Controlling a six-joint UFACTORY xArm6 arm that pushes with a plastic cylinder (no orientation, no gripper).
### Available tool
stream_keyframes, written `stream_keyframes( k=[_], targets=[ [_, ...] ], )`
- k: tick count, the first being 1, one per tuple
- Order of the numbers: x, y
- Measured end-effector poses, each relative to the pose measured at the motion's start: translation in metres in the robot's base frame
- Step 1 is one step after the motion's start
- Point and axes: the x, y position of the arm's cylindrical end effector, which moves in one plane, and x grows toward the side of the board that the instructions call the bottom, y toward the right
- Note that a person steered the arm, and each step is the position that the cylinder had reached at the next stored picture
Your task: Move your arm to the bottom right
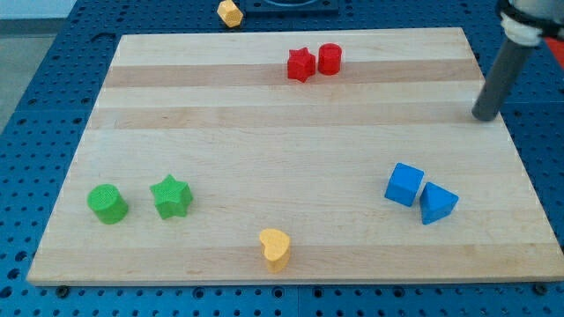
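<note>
My tip (485,116) rests on the wooden board (282,141) near its right edge, in the upper half. A blue cube (404,185) and a blue triangular block (438,202) sit touching each other below and to the left of the tip, well apart from it. A red star (300,64) and a red cylinder (330,59) stand side by side near the view's top, far left of the tip.
A green cylinder (107,203) and a green star (171,196) lie at the lower left. A yellow heart (276,247) sits near the bottom edge. A yellow hexagon block (230,12) lies off the board at the top. Blue pegboard (53,53) surrounds the board.
</note>
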Motion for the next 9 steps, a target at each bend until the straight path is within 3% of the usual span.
stream_keyframes(
  k=[3,5,9],
  targets=[
    [0.150,-0.002],
    [0.199,-0.046],
    [0.205,-0.118]
  ],
)
